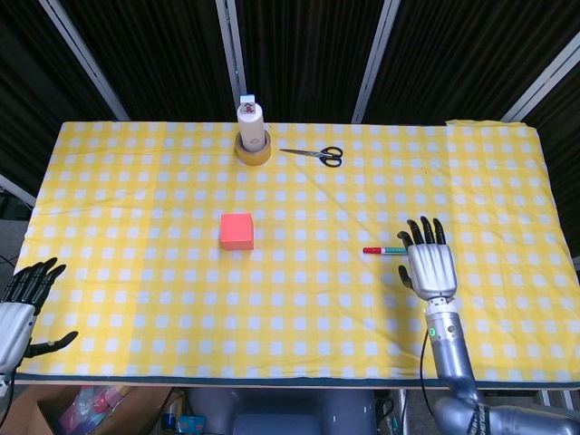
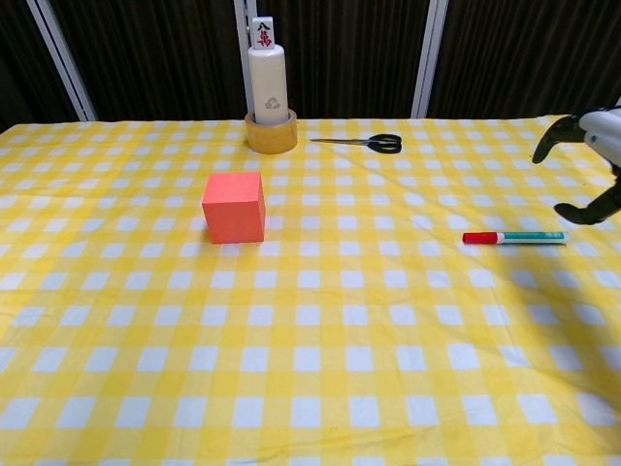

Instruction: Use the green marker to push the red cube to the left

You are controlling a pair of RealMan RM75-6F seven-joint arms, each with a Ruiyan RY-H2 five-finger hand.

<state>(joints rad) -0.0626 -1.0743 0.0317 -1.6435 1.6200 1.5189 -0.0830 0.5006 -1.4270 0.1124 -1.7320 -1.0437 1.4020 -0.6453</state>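
Observation:
The red cube (image 1: 236,231) (image 2: 234,207) sits on the yellow checked cloth, left of the table's middle. The green marker (image 1: 384,250) (image 2: 513,237) with a red cap lies flat on the cloth to the right, cap pointing toward the cube. My right hand (image 1: 430,263) (image 2: 588,165) hovers just right of the marker, fingers spread, holding nothing. My left hand (image 1: 20,304) hangs off the table's front left corner, open and empty.
A white bottle inside a roll of tape (image 1: 253,135) (image 2: 270,102) stands at the back centre. Black-handled scissors (image 1: 315,155) (image 2: 370,143) lie to its right. The table (image 1: 136,181) edge runs along the front.

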